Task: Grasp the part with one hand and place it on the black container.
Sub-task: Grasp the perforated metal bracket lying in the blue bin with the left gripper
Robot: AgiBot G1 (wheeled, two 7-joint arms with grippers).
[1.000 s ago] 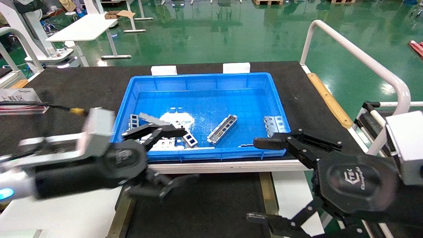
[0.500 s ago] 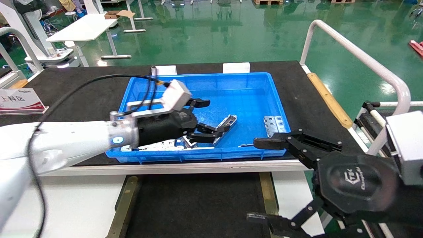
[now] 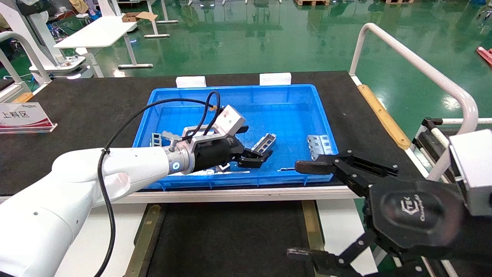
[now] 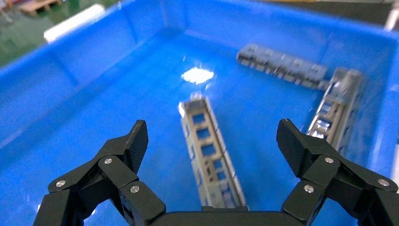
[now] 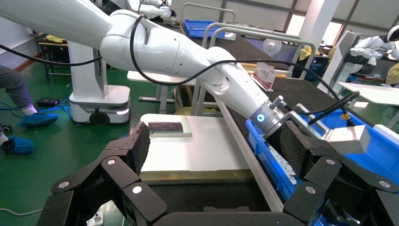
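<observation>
over the last second i've swung my left gripper (image 3: 258, 156) from outside the near wall of the blue bin (image 3: 238, 94) right into it, and it now hangs low over the part (image 3: 264, 142), the slim channel bar lying on the bin floor near the middle. in the left wrist view the part (image 4: 209, 153) runs lengthwise down the gap between the fingertips (image 4: 135, 139), and the jaws are spread wide with nothing in them, one on each side of it and not touching yet. so the reach looks done and i judge the next thing is to drop a little and close across the raised edges.

other metal pieces lie close: a ribbed plate (image 3: 318, 144) by the bin's right wall and a heap (image 3: 157, 138) at the left end, so i'd keep the closing clean on the one bar.

the black container (image 3: 230, 238) sits below the counter edge nearest me, with nothing on it. my right gripper (image 3: 307, 209) is parked over it, jaws spread.
</observation>
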